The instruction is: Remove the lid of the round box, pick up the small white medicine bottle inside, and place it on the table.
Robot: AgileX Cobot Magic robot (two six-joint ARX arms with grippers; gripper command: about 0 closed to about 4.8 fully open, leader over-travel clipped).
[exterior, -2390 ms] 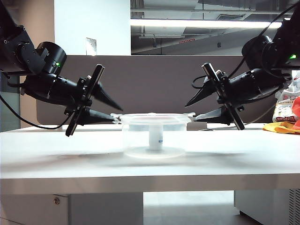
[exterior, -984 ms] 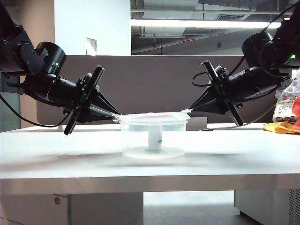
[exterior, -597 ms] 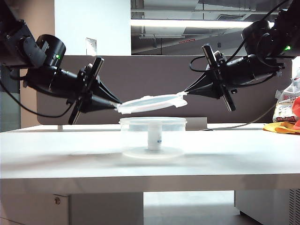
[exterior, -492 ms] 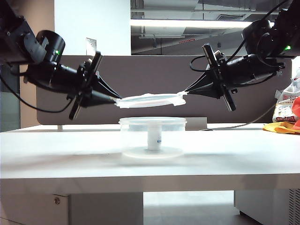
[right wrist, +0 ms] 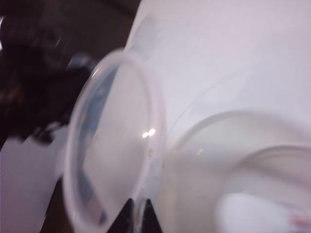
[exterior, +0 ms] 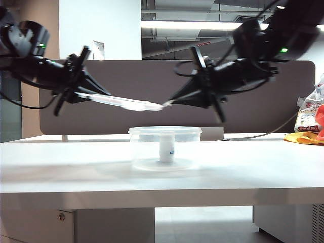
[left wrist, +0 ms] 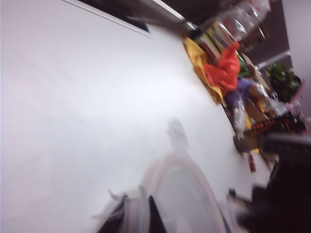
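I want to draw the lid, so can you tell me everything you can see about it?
The lid is a flat, round, see-through plastic disc with a thicker, slightly pinkish rim. It is off the round box and held up in the air above it and to the left in the exterior view, tilted so its left side is higher. The left tool is shut on one edge and the right tool is shut on the opposite edge. Nothing else touches it, and it looks a bit blurred.
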